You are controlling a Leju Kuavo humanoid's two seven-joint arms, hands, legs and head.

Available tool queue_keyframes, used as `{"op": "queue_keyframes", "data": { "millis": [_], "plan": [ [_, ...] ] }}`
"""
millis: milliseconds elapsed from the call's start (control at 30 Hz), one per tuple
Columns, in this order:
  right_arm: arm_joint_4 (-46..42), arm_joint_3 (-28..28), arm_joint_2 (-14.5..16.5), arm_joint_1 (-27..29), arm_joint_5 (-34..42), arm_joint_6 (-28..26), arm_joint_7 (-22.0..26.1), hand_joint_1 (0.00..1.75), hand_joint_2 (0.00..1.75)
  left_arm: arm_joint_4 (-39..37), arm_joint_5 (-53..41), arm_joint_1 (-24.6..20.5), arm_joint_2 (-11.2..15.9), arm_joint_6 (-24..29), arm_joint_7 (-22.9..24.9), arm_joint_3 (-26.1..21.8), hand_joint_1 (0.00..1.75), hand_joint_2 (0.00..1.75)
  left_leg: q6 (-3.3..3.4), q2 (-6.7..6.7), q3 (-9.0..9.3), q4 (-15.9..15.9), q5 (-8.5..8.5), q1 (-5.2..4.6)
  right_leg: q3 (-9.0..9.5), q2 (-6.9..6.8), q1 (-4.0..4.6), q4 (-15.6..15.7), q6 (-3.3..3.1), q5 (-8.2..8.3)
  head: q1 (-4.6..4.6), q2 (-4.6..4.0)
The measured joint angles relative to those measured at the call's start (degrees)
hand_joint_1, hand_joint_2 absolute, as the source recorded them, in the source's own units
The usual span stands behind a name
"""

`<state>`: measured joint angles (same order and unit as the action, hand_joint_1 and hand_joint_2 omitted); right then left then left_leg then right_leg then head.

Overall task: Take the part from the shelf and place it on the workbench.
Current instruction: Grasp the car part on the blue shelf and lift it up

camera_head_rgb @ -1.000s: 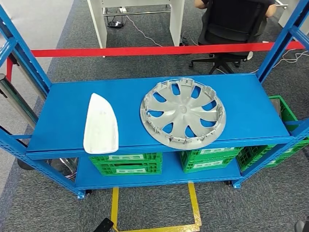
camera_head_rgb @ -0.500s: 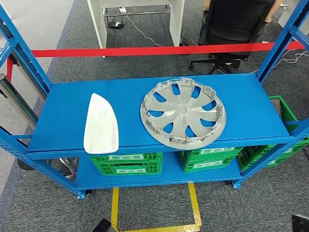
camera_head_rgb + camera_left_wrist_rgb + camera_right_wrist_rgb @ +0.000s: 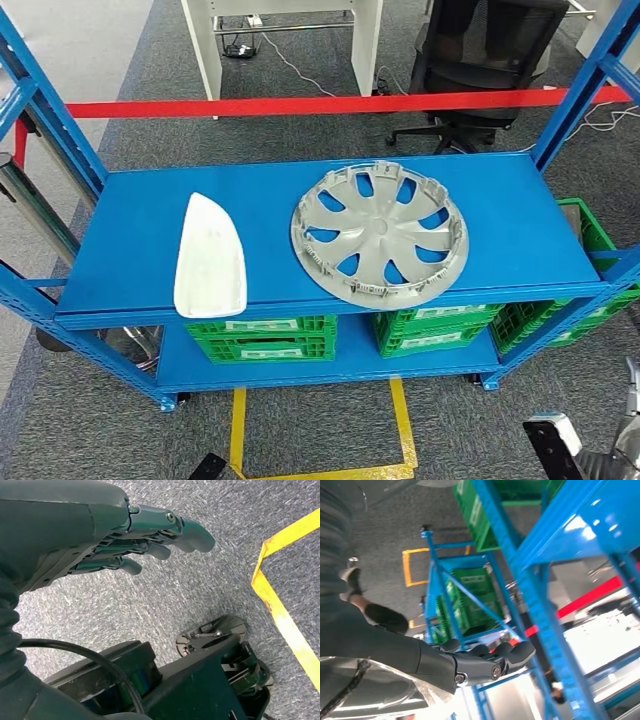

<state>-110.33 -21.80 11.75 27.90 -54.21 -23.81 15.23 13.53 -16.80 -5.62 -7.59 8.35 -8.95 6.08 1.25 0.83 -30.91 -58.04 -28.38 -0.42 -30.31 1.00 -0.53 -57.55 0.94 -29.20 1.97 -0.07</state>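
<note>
Both hands hold nothing. From the head view, the right arm's silver wrist shows at the lower right corner beside a dark block; the right hand (image 3: pixel 486 662) itself is plain at its own wrist. On the top level of the blue shelf (image 3: pixel 498 215) lie two parts, well apart. One white mirror cover (image 3: pixel 210 258) lies flat near the left front edge, its long axis running front to back, its narrow rounded tip pointing away from the robot and its broad end toward the front lip. One silver hubcap (image 3: pixel 379 233) lies flat at the middle, inner side up with clips around its rim. Below stand four green crates (image 3: pixel 260 338), stacked in pairs, with more at the right end. A red barrier tape (image 3: pixel 302 105) runs behind, and one black office chair (image 3: pixel 483 50) stands beyond it. Yellow floor tape (image 3: pixel 400 420) marks the grey carpet.

At the left wrist, the left hand (image 3: pixel 124 545) hangs over the carpet, fingers stretched out and slightly apart, empty.

At the right wrist, the right hand's dark fingers are extended and loosely together, gripping nothing, with the shelf's blue frame and crates beyond them.
</note>
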Motion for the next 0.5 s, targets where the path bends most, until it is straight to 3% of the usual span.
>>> {"op": "queue_keyframes", "data": {
  "millis": [500],
  "plan": [
    [-0.7,20.0,-15.9,-1.4,-5.4,7.1,-18.1,0.0,1.75,-0.2,-2.4,0.0,0.0,-3.9,1.3,0.0,0.0,1.75,0.0,0.0,0.0,0.0,0.0,0.0,-0.03,0.0,0.0,0.0,0.0,0.0,-0.01,0.0]
  ]
}}
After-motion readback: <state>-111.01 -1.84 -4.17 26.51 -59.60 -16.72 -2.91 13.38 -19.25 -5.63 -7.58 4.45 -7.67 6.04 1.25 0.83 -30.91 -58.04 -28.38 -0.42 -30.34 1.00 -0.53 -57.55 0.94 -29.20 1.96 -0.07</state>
